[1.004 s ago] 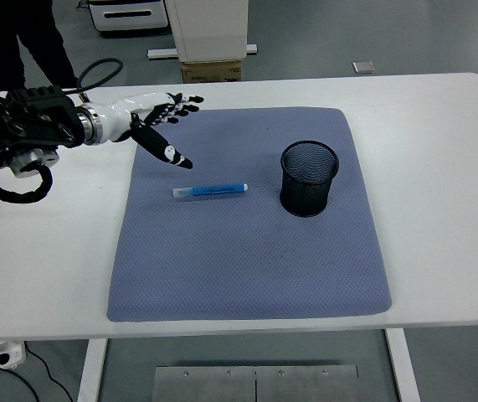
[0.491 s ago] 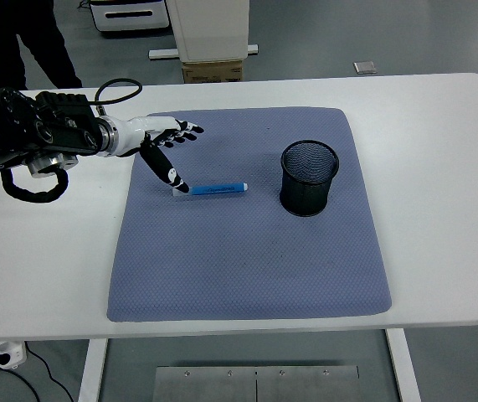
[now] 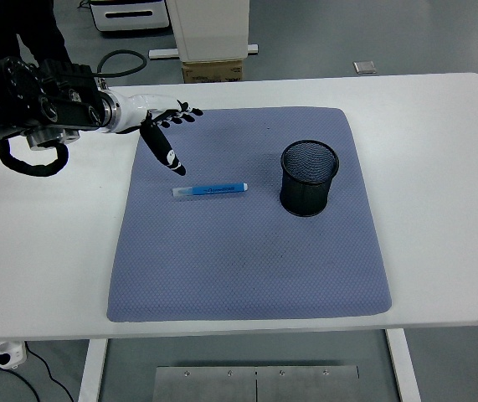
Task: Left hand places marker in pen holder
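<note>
One blue marker [image 3: 210, 190] lies flat on the grey-blue mat [image 3: 247, 276], toward the mat's far left corner, its pale cap end pointing at the bench's [image 3: 439, 117] left edge. Beside it, toward the right edge, stands the black mesh pen holder [image 3: 309, 177], apart from it. Over the mat's far left corner hovers the left hand [image 3: 161, 134], fingers spread and gripping nothing, its thumb angled down toward the marker without touching.

A lab or test room: a plain white table [image 3: 439, 117] stands on a bare grey floor [image 3: 372, 33], with white equipment [image 3: 209, 25] and a cardboard box [image 3: 212, 71] just behind the table's far edge.
</note>
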